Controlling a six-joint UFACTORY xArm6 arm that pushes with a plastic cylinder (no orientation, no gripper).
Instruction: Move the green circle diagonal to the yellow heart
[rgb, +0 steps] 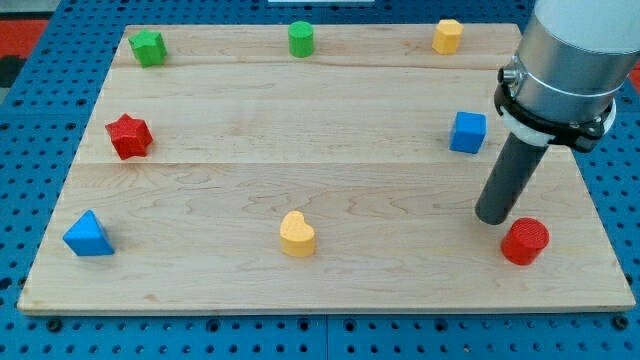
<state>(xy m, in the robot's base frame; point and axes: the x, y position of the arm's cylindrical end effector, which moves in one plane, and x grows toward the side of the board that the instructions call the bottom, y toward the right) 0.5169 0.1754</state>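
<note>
The green circle, a short green cylinder, stands near the view's top edge of the wooden board, at the middle. The yellow heart lies near the view's bottom edge, at the middle, far below the green circle. My tip rests on the board at the view's right, just up and left of the red circle and below the blue cube. It is far from both the green circle and the yellow heart.
A green star sits at the top left, a yellow hexagon-like block at the top right, a red star at the left, a blue triangle at the bottom left. The board lies on a blue pegboard.
</note>
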